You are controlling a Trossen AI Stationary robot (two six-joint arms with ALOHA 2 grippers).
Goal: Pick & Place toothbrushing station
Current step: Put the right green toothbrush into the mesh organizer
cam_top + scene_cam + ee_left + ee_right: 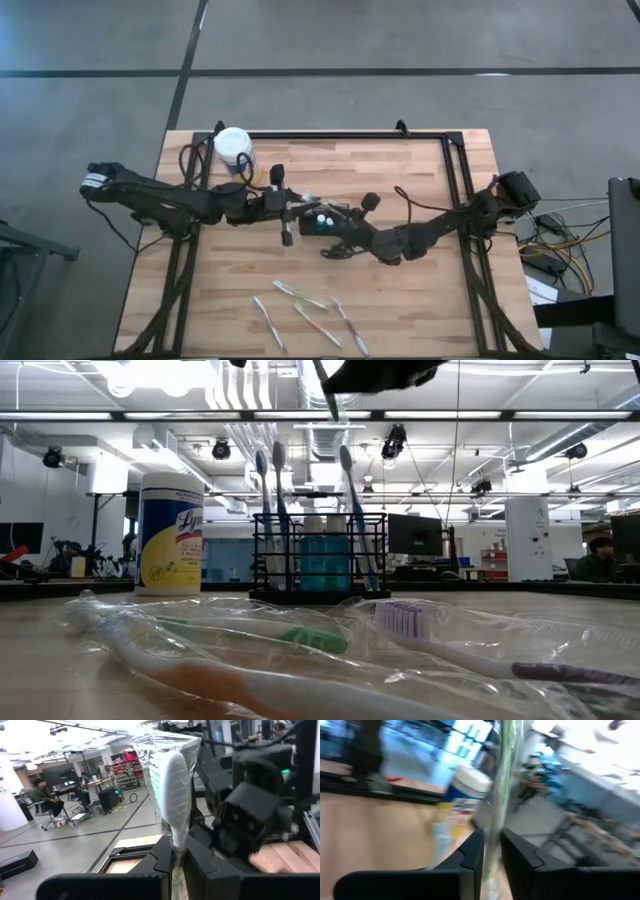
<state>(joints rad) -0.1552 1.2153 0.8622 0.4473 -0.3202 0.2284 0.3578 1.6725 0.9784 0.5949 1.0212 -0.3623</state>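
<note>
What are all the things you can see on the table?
table: one, light wood, under everything
jar: one, yellow with white lid, back left
caddy: one, black wire, table's middle
caddy brushes: three, bluish, standing in caddy
bottle: at least one, blue, inside caddy
wrapped brushes: four, clear wrap, lying at table's front
held brush: one, white and green, wrapped, up over the caddy
person: one, seated, room behind
left claw: one, dark, shut on held brush
right claw: one, dark, at held brush's handle
</note>
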